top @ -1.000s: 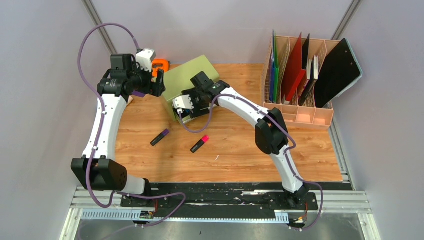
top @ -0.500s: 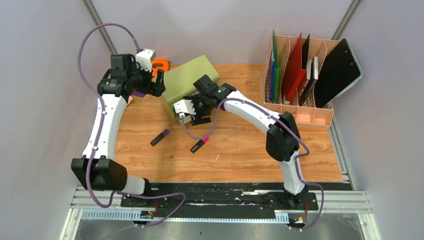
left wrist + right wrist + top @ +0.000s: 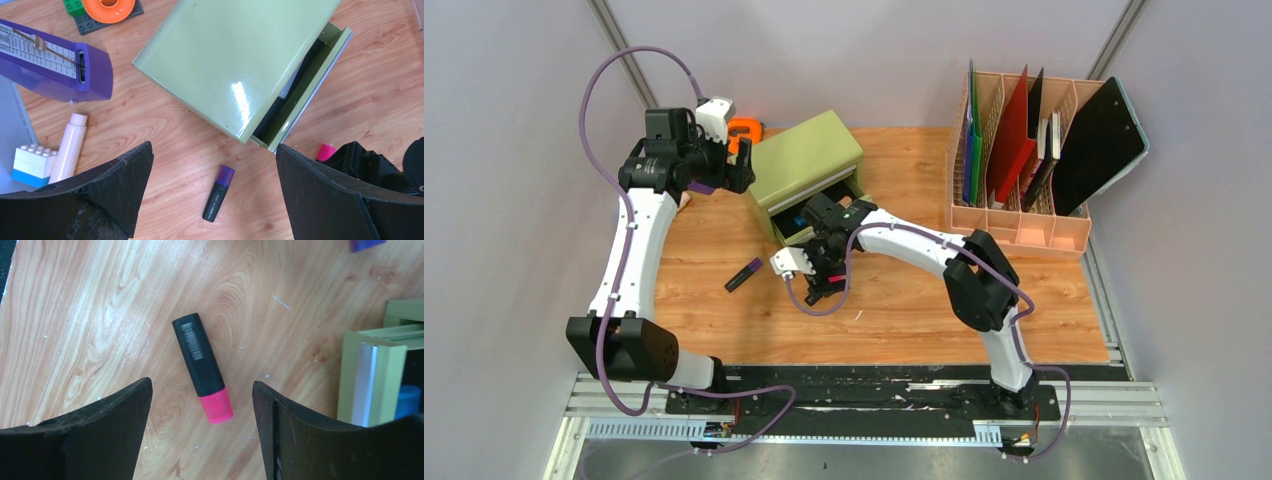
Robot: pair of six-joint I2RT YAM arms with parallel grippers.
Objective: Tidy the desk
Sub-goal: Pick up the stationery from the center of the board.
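The orange-brown wood-grain bench (image 3: 904, 310) carries a small olive-green metal drawer chest (image 3: 804, 160) toward its far left. One drawer (image 3: 300, 95) of the chest is pulled partly out. Just in front of the chest the right tool (image 3: 200, 390) hangs with its fingers spread. A black highlighter with a pink cap (image 3: 202, 367) lies flat on the bench below the gap, untouched. A black purple-capped highlighter (image 3: 218, 187) also lies near the chest's front. The left tool (image 3: 214, 150), spread wide and holding nothing, hovers at the chest's left.
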